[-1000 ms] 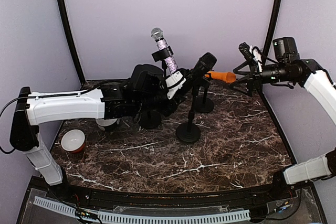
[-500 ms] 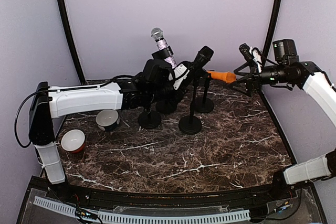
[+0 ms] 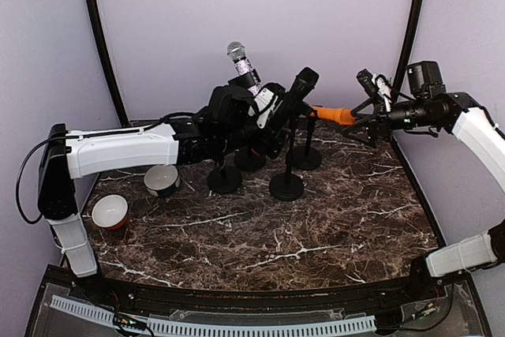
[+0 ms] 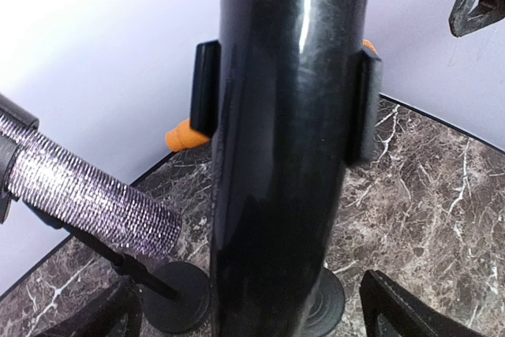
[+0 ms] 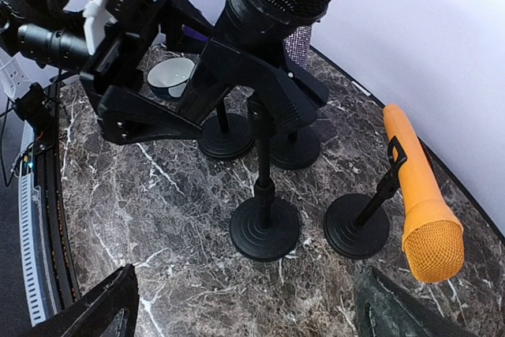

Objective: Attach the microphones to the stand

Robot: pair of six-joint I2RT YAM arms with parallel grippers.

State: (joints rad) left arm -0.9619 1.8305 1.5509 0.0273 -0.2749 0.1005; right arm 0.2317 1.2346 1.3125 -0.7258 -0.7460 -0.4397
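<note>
Glittery lilac microphone (image 3: 245, 69), black microphone (image 3: 293, 96), orange microphone (image 5: 420, 195), dark white-veined marble table (image 3: 316, 226)

Back centre: four black round-based microphone stands (image 3: 286, 185) crowd together, blocking my way there.
Left: one white-and-red bowl and one white-and-dark bowl near my left arm.
Front: bare dark marble tabletop (image 3: 316, 242), free to pass.
</note>
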